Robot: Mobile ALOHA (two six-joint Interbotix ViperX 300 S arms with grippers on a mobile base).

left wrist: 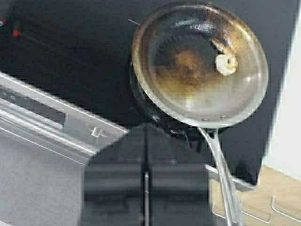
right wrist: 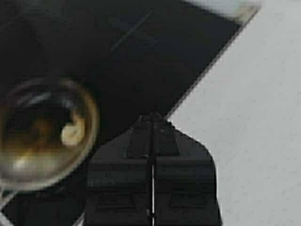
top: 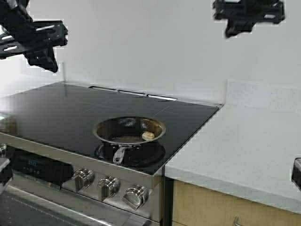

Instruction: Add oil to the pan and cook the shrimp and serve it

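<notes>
Oven front: the nearest part of the stove, cut off at the frame edge; the display (top: 35, 163) glows bluish but its characters are too small to read.
Knobs: three steel knobs (top: 109, 187) on the stove's front panel, just below the pan; no markings can be made out.
Pan (top: 130, 130): on the front right burner of the black cooktop (top: 61, 113), its long handle pointing toward the knobs. Shiny steel rim, dark inside with a brown patch in the middle.
Shrimp (top: 148, 135): one small, pale, curled piece lying in the pan, on its right side near the wall.
Counter (top: 244, 141): pale, speckled, touching the cooktop's right edge; a dark object at its right edge is cut off and cannot be identified.
Left gripper (left wrist: 146, 141): raised high over the cooktop's far left, fingers closed together, holding nothing.
Right gripper (right wrist: 152, 123): raised high above the counter side, fingers pressed together, empty.
Writing: none readable anywhere.
</notes>
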